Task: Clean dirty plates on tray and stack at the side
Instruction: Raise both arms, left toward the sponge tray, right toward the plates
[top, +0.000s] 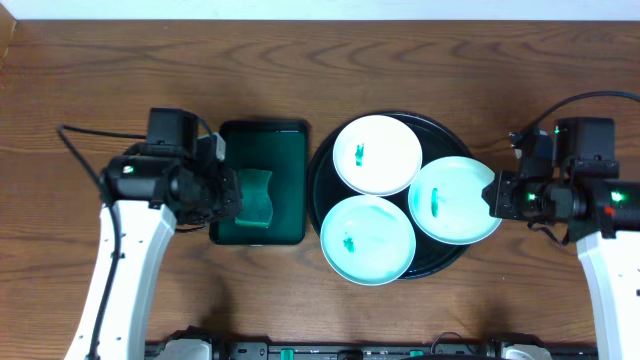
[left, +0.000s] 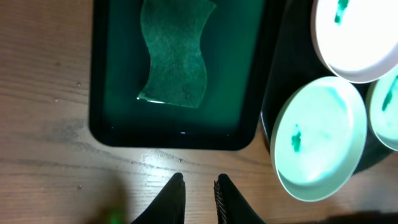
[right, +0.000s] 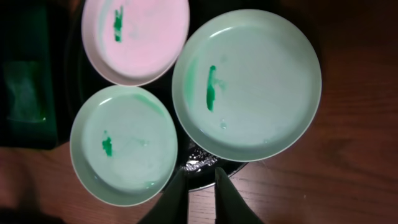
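Three pale green-white plates lie on the round black tray (top: 441, 264): one at the back (top: 377, 153), one on the right (top: 455, 200), one at the front (top: 367, 239). Each carries a small green smear. My left gripper (left: 199, 180) hovers over the left part of the green tray, its jaws nearly together with nothing between them. My right gripper (right: 200, 173) hangs at the black tray's right edge (right: 205, 163), by the right plate's right rim. Its jaws are also nearly together and empty.
A dark green rectangular tray (top: 228, 132) stands left of the black tray and holds a green wavy-edged sponge (top: 255, 198). The left wrist view shows the sponge (left: 174, 56) lying flat in that tray. Bare wooden table surrounds both trays.
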